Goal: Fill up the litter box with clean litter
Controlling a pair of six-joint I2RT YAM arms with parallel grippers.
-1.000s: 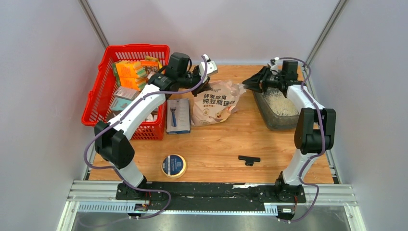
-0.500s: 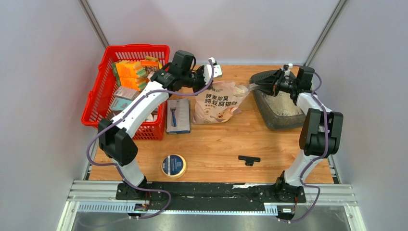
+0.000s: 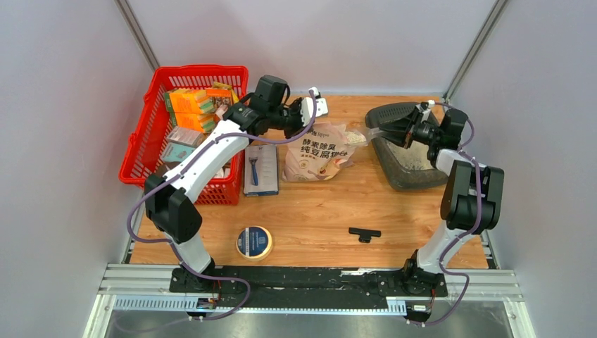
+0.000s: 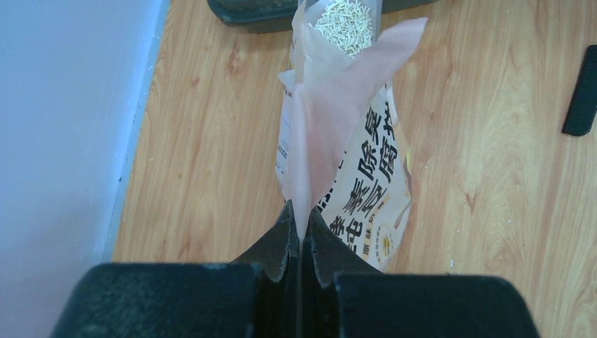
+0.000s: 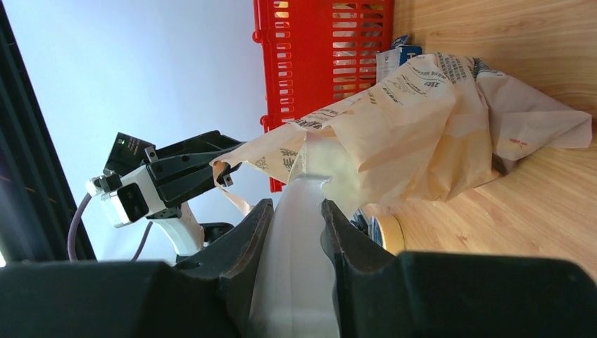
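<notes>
The pale pink litter bag (image 3: 320, 149) lies mid-table, held by my left gripper only. My left gripper (image 3: 315, 116) is shut on the bag's rear corner (image 4: 300, 225) and holds it up. My right gripper (image 3: 376, 125) is shut on the handle of a clear scoop. The dark grey litter box (image 3: 396, 180) stands at the far right, under my right gripper. In the left wrist view, beige clean litter (image 4: 342, 21) shows in the clear scoop at the bag's mouth, right at the litter box rim (image 4: 253, 10). The box's inside is shadowed.
A red mesh basket (image 3: 151, 141) full of packs stands at the far left. A blue razor pack (image 3: 260, 169) lies beside it. A tape roll (image 3: 254, 242) and a black T-shaped piece (image 3: 364, 234) lie near the front. Walls close in on both sides.
My right gripper has drawn back to the right, drawing the filled scoop out of the bag toward the litter box. My left gripper has stayed in place, holding the bag's corner.
</notes>
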